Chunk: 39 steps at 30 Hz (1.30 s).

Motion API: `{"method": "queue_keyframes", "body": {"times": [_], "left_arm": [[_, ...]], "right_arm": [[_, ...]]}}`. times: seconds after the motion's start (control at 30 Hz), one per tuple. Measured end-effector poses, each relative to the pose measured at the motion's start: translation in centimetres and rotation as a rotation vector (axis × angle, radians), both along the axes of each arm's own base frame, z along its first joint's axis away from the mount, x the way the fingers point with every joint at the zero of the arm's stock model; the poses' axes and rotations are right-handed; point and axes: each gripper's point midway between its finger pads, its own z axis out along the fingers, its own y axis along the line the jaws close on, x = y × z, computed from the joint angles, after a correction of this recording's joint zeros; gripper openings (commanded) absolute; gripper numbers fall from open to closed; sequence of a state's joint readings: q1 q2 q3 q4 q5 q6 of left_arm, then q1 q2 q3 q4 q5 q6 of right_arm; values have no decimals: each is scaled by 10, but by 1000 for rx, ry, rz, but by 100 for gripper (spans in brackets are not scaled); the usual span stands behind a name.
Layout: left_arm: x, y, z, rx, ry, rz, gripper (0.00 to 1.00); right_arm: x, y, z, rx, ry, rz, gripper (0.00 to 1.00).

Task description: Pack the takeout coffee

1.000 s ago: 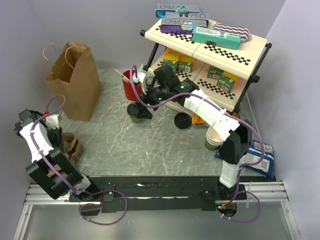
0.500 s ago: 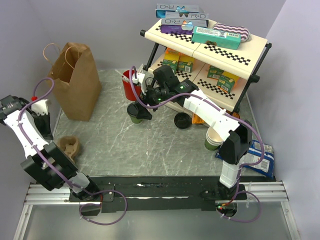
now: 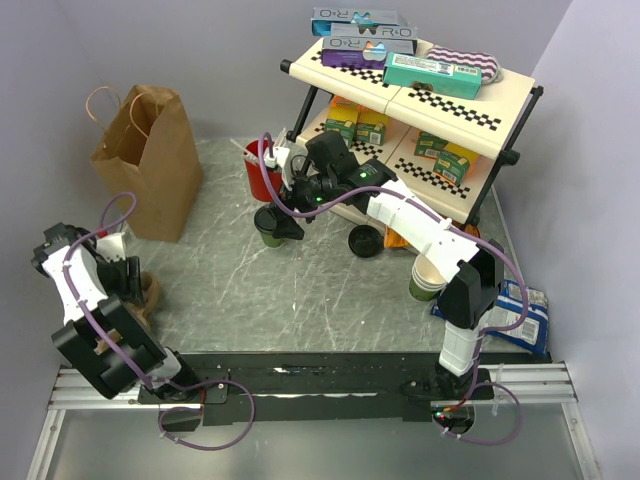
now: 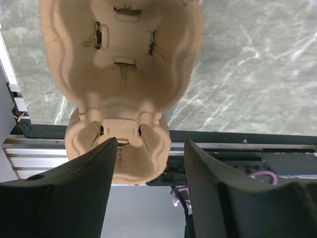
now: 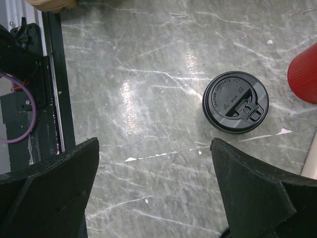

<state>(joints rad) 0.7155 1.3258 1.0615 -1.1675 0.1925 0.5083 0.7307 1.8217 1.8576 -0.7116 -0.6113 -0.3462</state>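
Observation:
The takeout coffee (image 3: 270, 224) is a dark green cup with a black lid (image 5: 236, 101), standing on the table in front of the cart. My right gripper (image 5: 154, 141) hovers above the table just short of it. Its jaws are wide open with only bare table between them, and the lid lies ahead of the fingertips. In the top view that gripper (image 3: 292, 212) is right beside the cup. My left gripper (image 4: 151, 144) is open at the table's near left. A brown pulp cup carrier (image 4: 121, 64) lies ahead of it, its near end against the left finger (image 4: 69, 193).
A brown paper bag (image 3: 150, 160) stands upright at the back left. A red cup (image 3: 258, 170) with sticks is behind the coffee, beside the checkered shelf cart (image 3: 420, 95). A stack of green cups (image 3: 428, 275) and a blue-white packet (image 3: 520, 310) are at the right. The black front rail (image 4: 247, 141) runs by the carrier.
My left arm swung up and out to the left, then came back down by the cup carrier. The right arm and the coffee have not moved.

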Motion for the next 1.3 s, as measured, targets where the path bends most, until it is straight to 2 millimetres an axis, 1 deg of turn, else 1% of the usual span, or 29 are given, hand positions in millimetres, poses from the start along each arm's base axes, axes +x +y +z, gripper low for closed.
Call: {"method": "queue_keyframes", "body": {"times": [0.13,0.2,0.37,0.47,1.03,1.17,1.3], "left_arm": [[-1,4,-15,32,12,7,62],[-1,8,-18,51,15,14,63],[6,22,-19,118,-4,31,62],[7,27,-21,142,-5,39,62],[1,23,-36,119,27,41,52],[1,23,-39,113,36,41,48],[1,24,-39,116,36,42,41]], "right_arm": [[0,0,0,-1,-2,0,100],[0,0,0,-1,-3,0,100],[0,0,-1,-3,-2,0,100],[0,0,-1,-3,-3,2,100],[-2,0,-2,-11,-8,4,100],[-1,0,-2,-14,-10,0,100],[-1,0,-2,-15,-11,0,100]]}}
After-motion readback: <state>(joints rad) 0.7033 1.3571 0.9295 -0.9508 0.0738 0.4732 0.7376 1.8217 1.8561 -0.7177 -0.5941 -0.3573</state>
